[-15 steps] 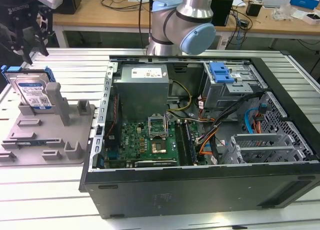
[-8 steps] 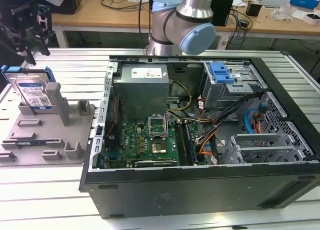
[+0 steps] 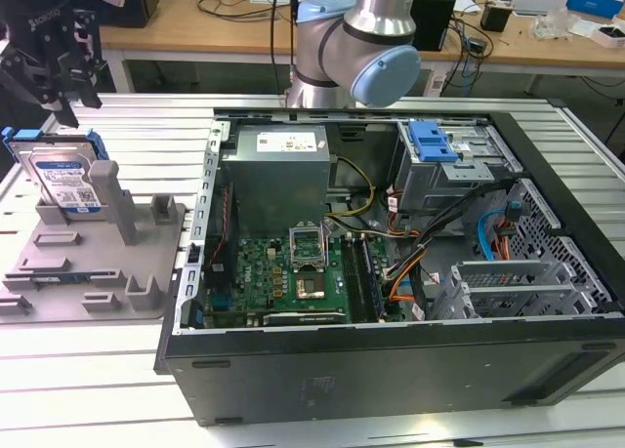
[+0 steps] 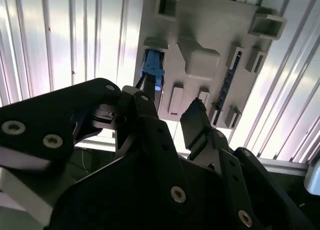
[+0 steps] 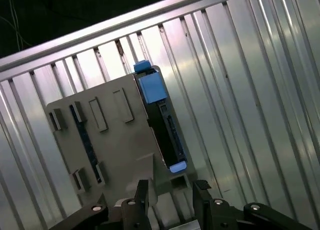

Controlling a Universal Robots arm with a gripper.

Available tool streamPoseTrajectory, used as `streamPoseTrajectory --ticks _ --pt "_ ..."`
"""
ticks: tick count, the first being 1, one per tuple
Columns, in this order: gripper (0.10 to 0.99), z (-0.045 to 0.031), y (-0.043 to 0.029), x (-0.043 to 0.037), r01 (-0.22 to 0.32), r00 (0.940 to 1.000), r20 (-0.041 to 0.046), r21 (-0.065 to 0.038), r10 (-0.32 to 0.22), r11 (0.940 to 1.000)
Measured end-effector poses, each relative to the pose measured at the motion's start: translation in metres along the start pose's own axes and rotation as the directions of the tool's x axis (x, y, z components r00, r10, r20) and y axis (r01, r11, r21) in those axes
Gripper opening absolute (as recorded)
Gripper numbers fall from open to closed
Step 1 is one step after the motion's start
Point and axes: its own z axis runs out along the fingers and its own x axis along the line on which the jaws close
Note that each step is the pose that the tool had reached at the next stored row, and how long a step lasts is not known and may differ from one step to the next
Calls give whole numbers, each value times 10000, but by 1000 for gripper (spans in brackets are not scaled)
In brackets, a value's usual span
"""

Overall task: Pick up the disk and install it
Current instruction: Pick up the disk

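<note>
The disk (image 3: 63, 175) stands on edge at the back of a grey holder (image 3: 98, 263) at the exterior view's left; it is silver with a white-and-blue label and a blue carrier bracket. My gripper (image 3: 68, 101) hangs just above it, open, with nothing between its fingers. In the first wrist view the disk (image 5: 162, 125) shows edge-on along the holder (image 5: 115, 150), and the gripper (image 5: 170, 190) is not yet lined up over it. In the second wrist view the blue bracket end (image 4: 152, 67) shows beyond the gripper (image 4: 172, 112).
An open computer case (image 3: 391, 370) lies to the exterior view's right of the holder. It holds a grey power-supply box (image 3: 278, 170), a motherboard (image 3: 293, 272) and a drive bay with a blue latch (image 3: 435, 141). The arm's base (image 3: 361, 48) rises behind the case.
</note>
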Motion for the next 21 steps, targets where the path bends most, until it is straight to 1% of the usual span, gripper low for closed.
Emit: streamPoseTrajectory --ticks 1,6,7,8,10,12,14,16,18,21 --pt "482 0 3 -12 26 10000 -4 0 -26 10000" --pt "482 0 7 -25 30 10000 -19 6 -30 10000" --pt "482 0 6 -25 119 9999 -16 5 -119 9999" --pt "482 2 6 -25 449 9990 -6 1 -449 9990" --pt "482 9 6 -25 1242 9923 21 -2 -1242 9923" --pt "482 16 13 -41 1596 9872 34 -2 -1596 9872" --pt "482 20 26 -62 1728 9849 39 -3 -1728 9850" --pt "482 22 98 -104 1766 9843 40 -4 -1766 9843" --pt "482 25 199 -127 1777 9841 38 -3 -1777 9841" --pt "482 40 259 -117 1885 9821 41 -4 -1885 9821"
